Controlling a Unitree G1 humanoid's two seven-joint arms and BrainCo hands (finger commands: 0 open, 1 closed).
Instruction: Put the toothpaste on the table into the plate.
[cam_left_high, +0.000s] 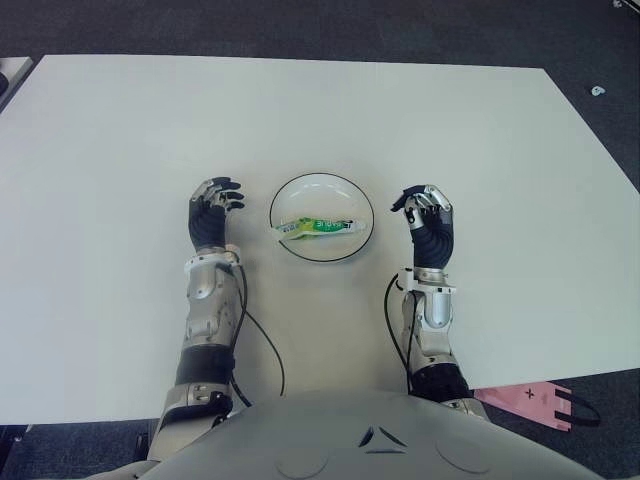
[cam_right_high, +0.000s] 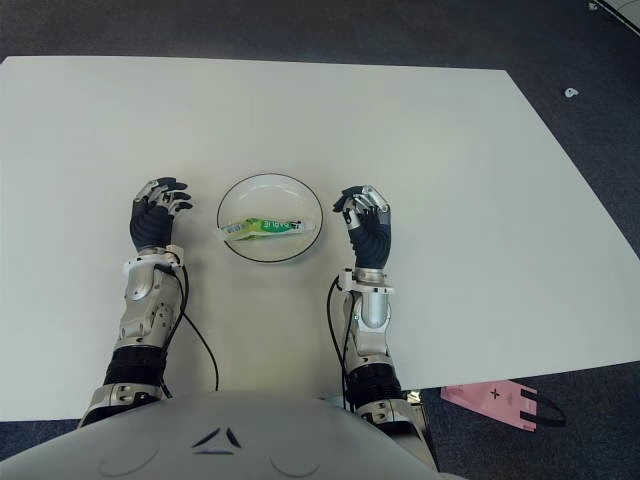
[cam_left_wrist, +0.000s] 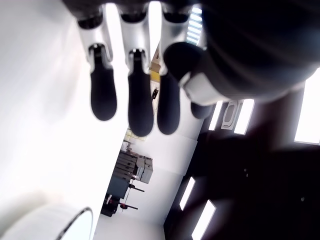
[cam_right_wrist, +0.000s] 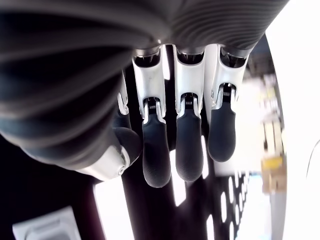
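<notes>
A green and white toothpaste tube (cam_left_high: 317, 227) lies flat inside the white plate (cam_left_high: 322, 190), which has a dark rim and sits at the middle of the table. My left hand (cam_left_high: 213, 210) shows just left of the plate, fingers relaxed and holding nothing. On the plate's right side is my right hand (cam_left_high: 426, 214), fingers loosely bent and empty. Both wrist views show only bare fingers (cam_left_wrist: 140, 107) with nothing between them. Neither hand touches the plate.
The white table (cam_left_high: 480, 130) stretches wide on all sides of the plate. Dark carpet lies beyond its far edge. A pink object (cam_left_high: 528, 400) lies on the floor at the near right, past the table's edge.
</notes>
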